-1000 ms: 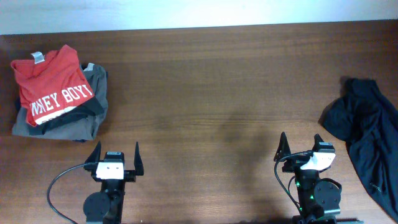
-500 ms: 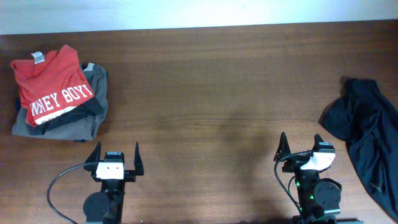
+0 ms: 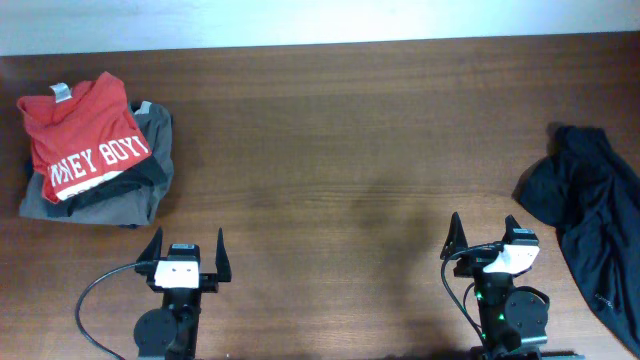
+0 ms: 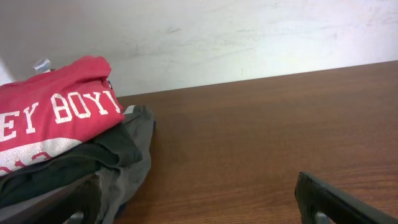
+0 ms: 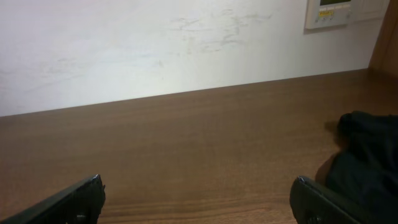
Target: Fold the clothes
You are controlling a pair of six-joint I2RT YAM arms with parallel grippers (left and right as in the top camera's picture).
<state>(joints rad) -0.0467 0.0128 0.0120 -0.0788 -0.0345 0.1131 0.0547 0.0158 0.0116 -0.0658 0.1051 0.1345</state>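
The clothes, black trousers (image 3: 590, 215), lie crumpled at the table's right edge; a dark bunch of them (image 5: 367, 155) shows at the right of the right wrist view. My right gripper (image 3: 487, 240) stands open near the front edge, just left of the trousers and apart from them. My left gripper (image 3: 186, 250) stands open at the front left, nothing between its fingers (image 4: 323, 196). In the right wrist view the open gripper (image 5: 199, 199) frames bare wood.
A red T-shirt with white lettering (image 3: 85, 140) lies on a folded grey garment (image 3: 140, 190) at the back left, also seen as the red shirt (image 4: 50, 118) in the left wrist view. A white wall (image 5: 155, 43) runs behind the table.
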